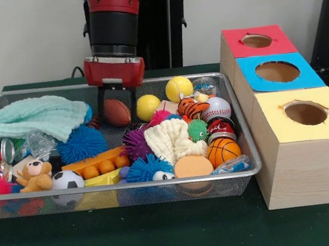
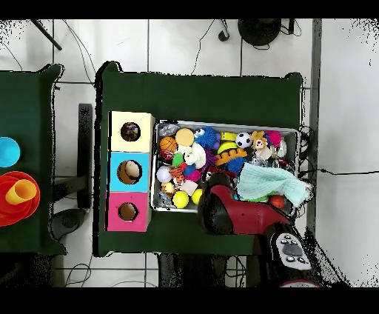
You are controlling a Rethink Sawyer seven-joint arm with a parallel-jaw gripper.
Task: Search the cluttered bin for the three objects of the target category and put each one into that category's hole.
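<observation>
The wire-mesh bin point(image 1: 160, 184) is full of toys; it also shows in the overhead view point(image 2: 226, 124). My gripper point(image 1: 119, 120) hangs into its back middle, open, with a brown football point(image 1: 117, 112) between its fingers point(image 1: 102, 109). A whitish-grey crinkly wad point(image 1: 35, 143) lies at the left under the mint towel's edge. A multicoloured wad point(image 1: 234, 163) lies in the front right corner. A clear crinkly wad point(image 1: 204, 85) lies at the back right. The yellow-topped box's hole point(image 1: 305, 113) is right of the bin and also shows in the overhead view point(image 2: 130, 131). In the overhead view my arm point(image 2: 226, 207) hides the gripper.
A mint waffle towel point(image 1: 25, 116) covers the bin's back left and a cream waffle towel point(image 1: 169, 139) lies in its middle. Balls and spiky toys fill the rest. Blue-topped point(image 1: 277, 71) and red-topped point(image 1: 256, 40) boxes stand behind the yellow one. Coloured cups point(image 2: 18, 189) sit on a side table.
</observation>
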